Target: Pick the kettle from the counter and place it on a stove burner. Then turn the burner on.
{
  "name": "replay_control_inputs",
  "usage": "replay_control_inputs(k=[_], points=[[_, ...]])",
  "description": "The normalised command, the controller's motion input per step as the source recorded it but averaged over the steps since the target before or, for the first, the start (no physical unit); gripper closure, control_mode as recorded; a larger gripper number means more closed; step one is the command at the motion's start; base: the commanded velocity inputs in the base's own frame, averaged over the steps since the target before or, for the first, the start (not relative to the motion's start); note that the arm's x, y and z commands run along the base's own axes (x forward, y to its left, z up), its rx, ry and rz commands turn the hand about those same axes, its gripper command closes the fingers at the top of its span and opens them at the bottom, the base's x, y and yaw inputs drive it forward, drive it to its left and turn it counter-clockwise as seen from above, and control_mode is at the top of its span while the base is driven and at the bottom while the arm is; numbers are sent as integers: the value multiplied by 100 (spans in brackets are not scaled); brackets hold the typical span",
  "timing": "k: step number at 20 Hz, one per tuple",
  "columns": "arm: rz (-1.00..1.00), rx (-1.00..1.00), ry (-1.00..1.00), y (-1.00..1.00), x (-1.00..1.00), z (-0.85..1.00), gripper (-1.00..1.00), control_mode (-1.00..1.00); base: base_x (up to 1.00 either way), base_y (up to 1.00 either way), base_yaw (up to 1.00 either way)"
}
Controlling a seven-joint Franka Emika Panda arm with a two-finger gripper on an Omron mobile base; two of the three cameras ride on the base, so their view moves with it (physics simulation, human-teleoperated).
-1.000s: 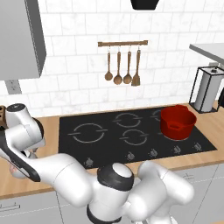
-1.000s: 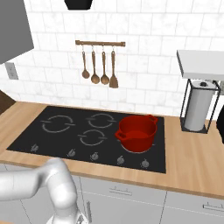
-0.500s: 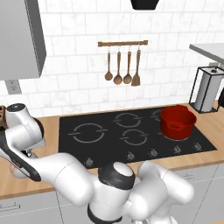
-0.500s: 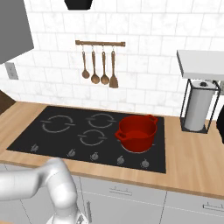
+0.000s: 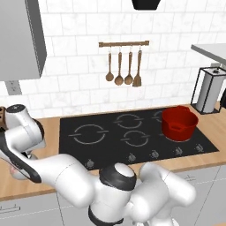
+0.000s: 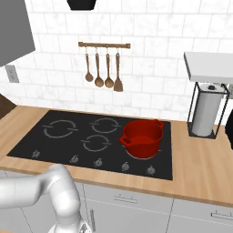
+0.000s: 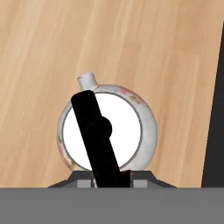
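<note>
Light wood-grain worktop (image 7: 131,48) runs beneath a white tiled wall, with a black glass cooktop (image 5: 110,145) set into it. In the hand view the kettle (image 7: 107,131) sits upright on the worktop, seen from directly above. Its short spout (image 7: 87,80) points toward the top of that view, slightly left. The black arched handle (image 7: 94,131) runs lengthwise from the spout side down to the bottom of the view, leaning a little right, and crosses over the lid knob (image 7: 105,128). A dark cooktop edge shows at the right margin, near the kettle but apart from it.

The hand (image 7: 111,180) sits straight over the kettle and looks down on it. Its dark finger tips (image 7: 85,181) flank the near end of the handle and appear closed on it.

In the left base view the arm sweeps from the base out to the far left, its wrist (image 5: 22,132) bent downward over the worktop left of the cooktop. The widest ringed stove burner (image 5: 90,133) lies at the cooktop's left. A red pot (image 5: 178,123) stands on the right side. Wooden utensils (image 5: 123,66) hang from a wall rail.
</note>
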Motion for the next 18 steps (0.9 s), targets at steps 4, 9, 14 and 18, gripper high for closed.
replay_control_inputs(k=[4,9,14,18], points=[[-2,0,-7,6,-34,29,100,-100,0,0,0],[-8,0,-26,-8,-45,57,100,-100,0,0,0],[-16,-1,-22,-45,-25,47,100,-100,0,0,0],[-20,-1,-17,-58,-5,47,100,-100,0,0,0]])
